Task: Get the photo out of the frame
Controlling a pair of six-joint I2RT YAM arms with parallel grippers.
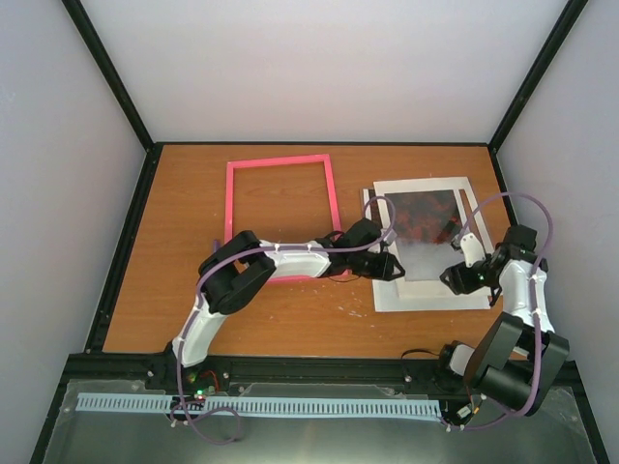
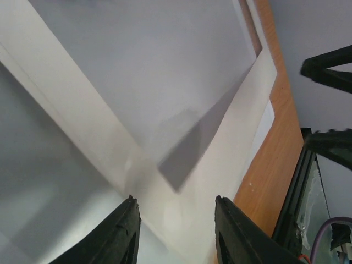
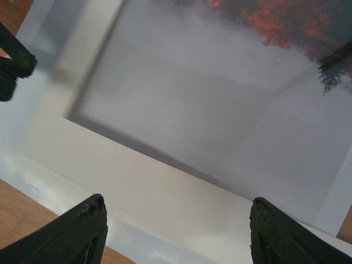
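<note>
Separating now: I judge the photo (image 1: pixel 423 220) is out of the frame (image 1: pixel 280 160). What remains is getting it clear of the cream mat over its near edge.
Photo place: it lies in the mat stack at the right of the table (image 1: pixel 193 290), red-black end far, pale end near. It is well apart from the frame, which shows bare table through its opening.
Left gripper (image 1: pixel 392 263): at the stack's left edge. Its fingers are part open, and I see only paper behind the gap, nothing between them.
Right gripper (image 1: pixel 455 278): over the stack's near right side. Its fingers are wide apart and hold nothing.
Doing it well: I would take only the cream mat's near edge and keep the fingers shallow, so the photo does not come up with it. One gripper should hold up that mat while the other draws the print out flat, slowly, so it does not crease.
Top view only: the frame, both arms, and the whole stack lying askew.
Left wrist only: a dark shadow on the grey sheet's near corner. I take that corner to lie under the cream mat.
Right wrist only: the red foliage close up, and a shadow line along the photo's near edge.
</note>
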